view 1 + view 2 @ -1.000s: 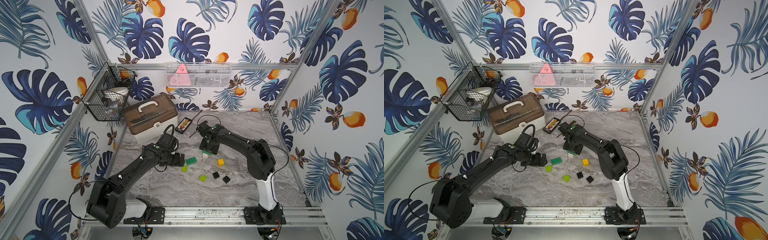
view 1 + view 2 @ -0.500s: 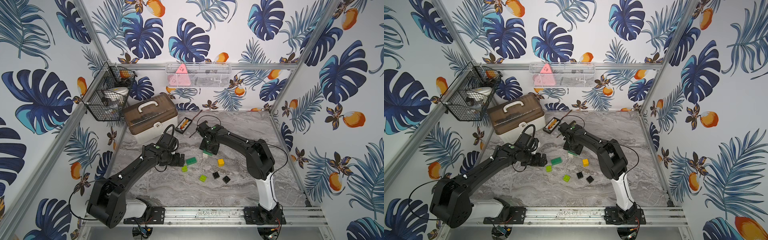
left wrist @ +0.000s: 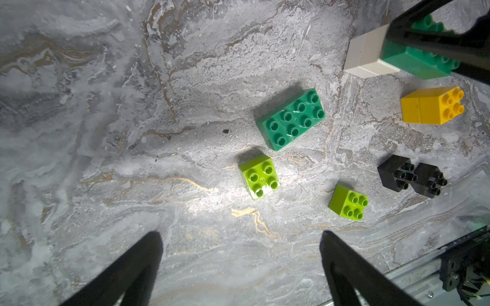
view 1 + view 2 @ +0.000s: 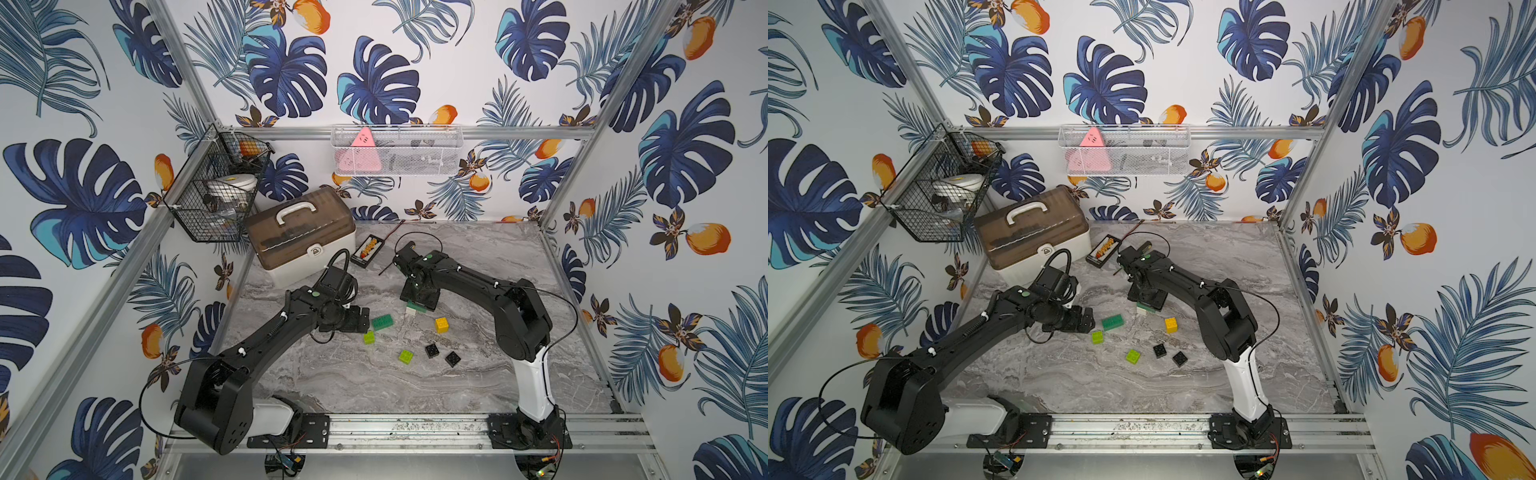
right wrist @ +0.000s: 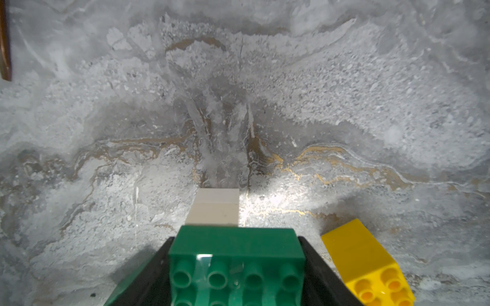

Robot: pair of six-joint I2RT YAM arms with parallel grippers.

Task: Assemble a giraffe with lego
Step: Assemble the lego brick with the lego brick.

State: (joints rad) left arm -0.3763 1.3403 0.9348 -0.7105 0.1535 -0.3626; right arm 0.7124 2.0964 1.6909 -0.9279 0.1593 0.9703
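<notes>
On marble [image 3: 106, 106]: two lime bricks [image 3: 259, 177], two black bricks [image 3: 395, 173]; left hand [image 3: 241, 235] apart, right hand [image 5: 233, 239] grips dark-green brick [image 5: 236, 267].

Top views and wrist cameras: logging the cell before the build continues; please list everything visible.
table: 1, grey marble
loose long brick: 1, dark green, table middle
held long brick: 1, dark green, gripped
white bricks: 2, joined, at the held long brick's end
yellow bricks: 2, joined, standing upright on the table
lime bricks: 2, apart, table middle
black bricks: 2, close together, table front
storage box: 1, brown lid, white base, back left
bead frame: 1, black and orange, beside the storage box
wire basket: 1, black, left wall
mesh tray: 1, white, back rail, holding a pink triangle
left pincer: 1, black, open, by the loose long brick
right pincer: 1, black, shut on the held long brick
</notes>
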